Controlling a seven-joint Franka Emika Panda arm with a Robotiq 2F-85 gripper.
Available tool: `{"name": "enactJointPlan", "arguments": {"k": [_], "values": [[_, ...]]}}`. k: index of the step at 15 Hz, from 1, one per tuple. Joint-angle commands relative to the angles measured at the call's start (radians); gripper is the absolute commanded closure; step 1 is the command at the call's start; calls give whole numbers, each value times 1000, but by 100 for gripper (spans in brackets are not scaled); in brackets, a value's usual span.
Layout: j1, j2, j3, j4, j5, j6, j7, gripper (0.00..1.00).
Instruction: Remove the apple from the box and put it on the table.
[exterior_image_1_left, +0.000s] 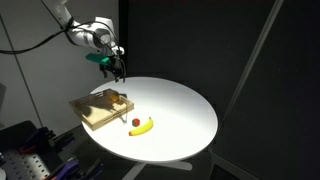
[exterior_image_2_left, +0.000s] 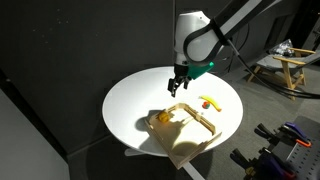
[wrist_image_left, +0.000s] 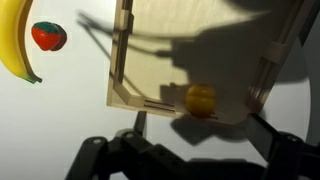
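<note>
jaws wide, empty | approach: my gripper above box | next: I descend onto apple, lower centre, wrist view

Both exterior views are dim and coarse. Black surroundings swallow nearly all detail, while the white table glows under strong light from above, its top washed out almost to blank. In an exterior view the near part of the box lies in dull brown shadow.

The wrist view has hard, warm light. A broad, soft-edged shadow falls across the box floor, and thin line shadows cross the bright table beside it. The apple sits at the shadow's lower edge, slightly blurred, with a pale sheen. The pincer is an unfocused black silhouette along the bottom edge.
</note>
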Motion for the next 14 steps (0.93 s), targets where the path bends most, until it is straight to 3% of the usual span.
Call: {"name": "enactJointPlan", "arguments": {"k": [1, 14], "values": [[44, 42, -30, 46, -35, 7, 98, 0], [71, 206, -41, 187, 9, -46, 135, 0]]}}
